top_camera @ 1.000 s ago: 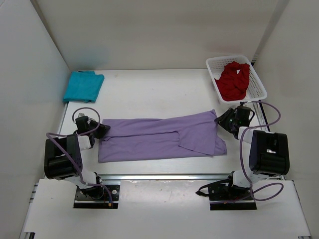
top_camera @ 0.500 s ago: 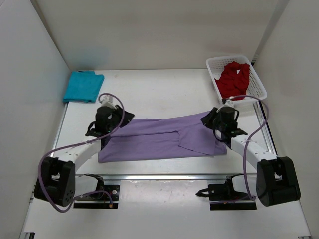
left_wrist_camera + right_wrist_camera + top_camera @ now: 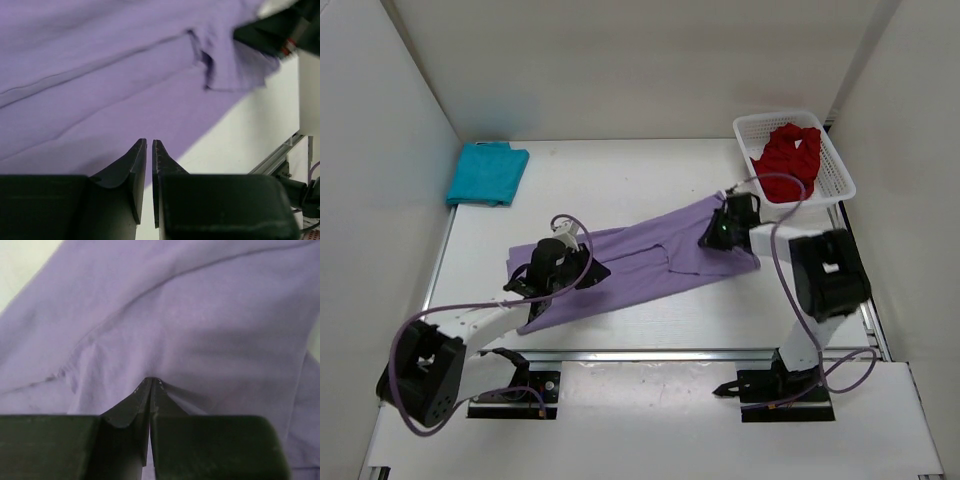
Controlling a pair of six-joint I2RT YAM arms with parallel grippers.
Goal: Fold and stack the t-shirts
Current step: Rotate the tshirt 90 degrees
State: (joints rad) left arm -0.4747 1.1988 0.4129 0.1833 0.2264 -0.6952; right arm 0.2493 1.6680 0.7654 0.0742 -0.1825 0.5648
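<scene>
The lavender t-shirt (image 3: pixel 640 270) lies spread slantwise across the table, its right end farther back than its left. My right gripper (image 3: pixel 710 238) sits on that right end, shut on a pinched-up ridge of the cloth (image 3: pixel 200 315); its tips (image 3: pixel 151 381) are closed. My left gripper (image 3: pixel 592 274) hovers over the shirt's left half (image 3: pixel 125 75). Its jaws (image 3: pixel 149 142) stand a narrow slit apart with nothing between them. The teal t-shirt (image 3: pixel 487 172) lies folded at the back left. The red t-shirt (image 3: pixel 790 160) is bunched in the basket.
The white mesh basket (image 3: pixel 842 170) stands at the back right corner, close behind the right arm. White walls close in the table on the left, back and right. A metal rail (image 3: pixel 670 353) runs along the near edge.
Both arms swung in from the shirt's ends onto it. The right gripper shut on the cloth and drew the right end back and to the left, so the shirt now lies slanted.
</scene>
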